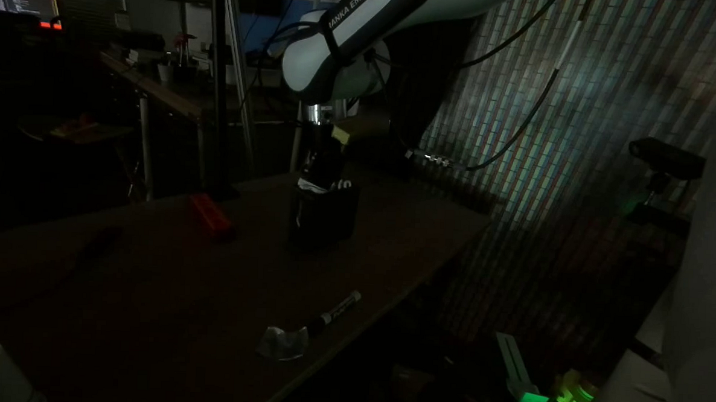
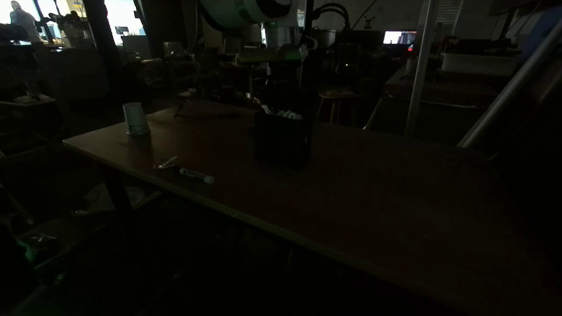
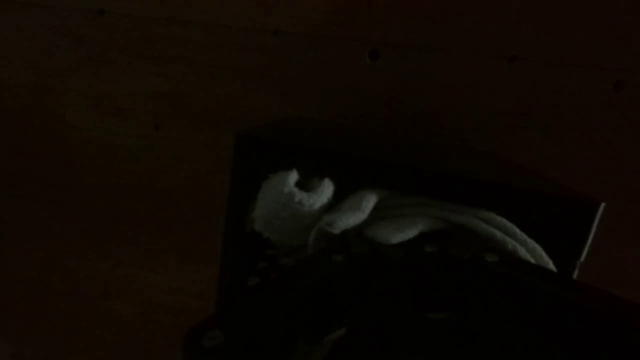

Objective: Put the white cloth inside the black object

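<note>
An exterior view alone shows a red block (image 1: pixel 211 213), apart from the black box (image 1: pixel 326 221). The wrist view shows the white cloth (image 3: pixel 287 210) inside this box, bunched in curving folds; both exterior views catch slivers at its rim. Over the box is the gripper (image 1: pixel 324 172); whether its fingers are apart I cannot tell.

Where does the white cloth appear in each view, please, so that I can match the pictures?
In an exterior view, the white cloth is slightly up and left of centre.
In an exterior view, the white cloth sits above centre.
In the wrist view, the white cloth runs from about centre rightward.
Shared landmark: the black container, in all three.
</note>
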